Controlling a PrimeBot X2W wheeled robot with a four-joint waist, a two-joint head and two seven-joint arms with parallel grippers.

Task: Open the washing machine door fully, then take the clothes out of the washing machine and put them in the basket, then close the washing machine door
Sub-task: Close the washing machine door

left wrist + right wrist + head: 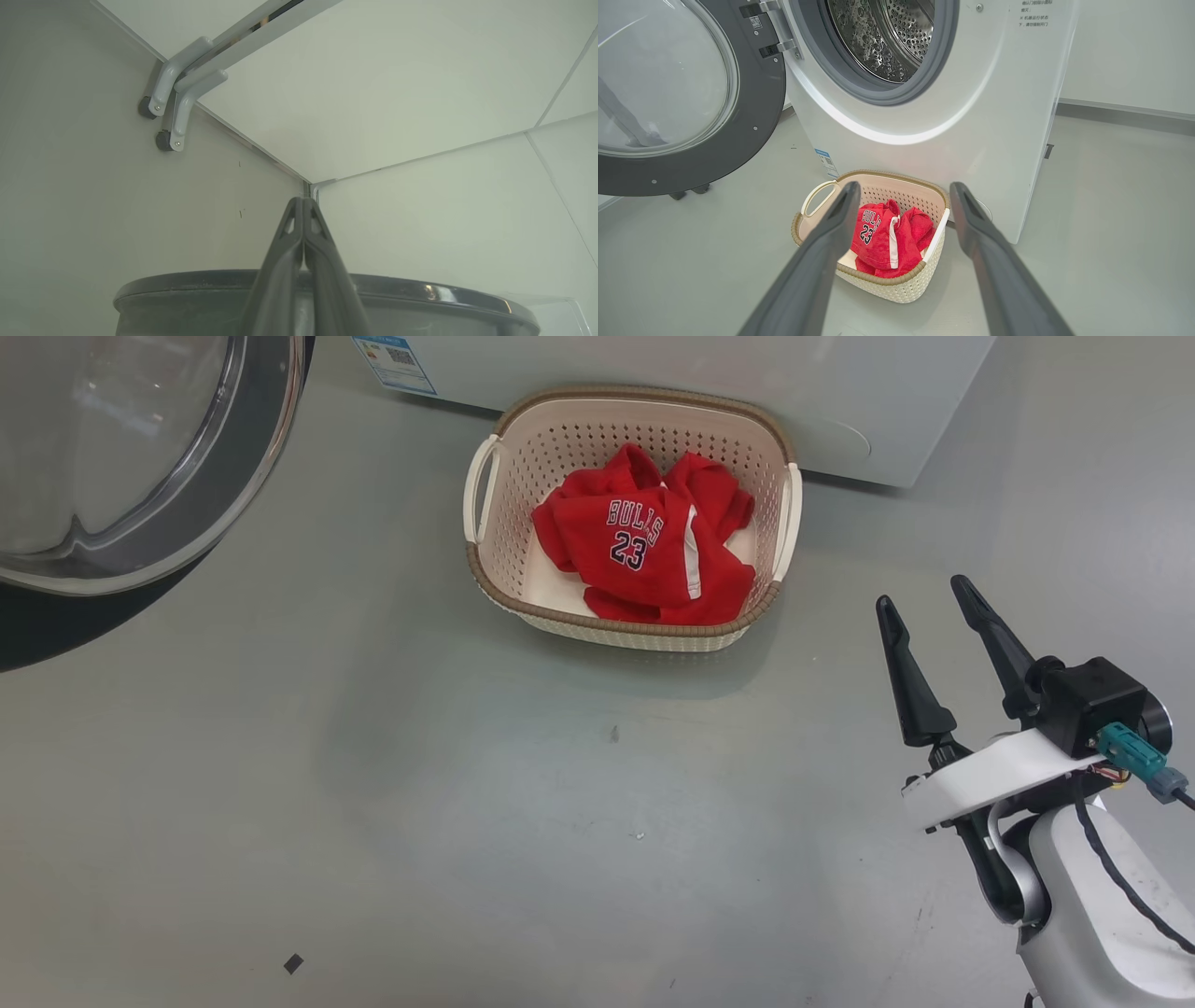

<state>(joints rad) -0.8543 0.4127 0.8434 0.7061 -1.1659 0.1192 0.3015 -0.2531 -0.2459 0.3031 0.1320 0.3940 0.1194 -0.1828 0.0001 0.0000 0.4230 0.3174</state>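
Observation:
The washing machine door (668,98) stands swung open to the left of the washing machine (980,121); its glass bowl fills the upper left of the head view (121,448). Only bare steel shows in the drum (887,37). The red clothes (644,551), "BULLS 23" uppermost, lie in the cream basket (644,633) on the floor against the machine's front. My right gripper (929,595) is open and holds nothing, right of the basket and short of it. My left gripper (302,201) is shut on nothing, fingers pointing out over the door's dark rim (420,287).
Grey floor (420,803) spreads in front of the basket and the machine. The blue label sticker (397,359) sits low on the machine's front. White walls meet the floor in a corner (310,182), with a stand's grey feet on casters there.

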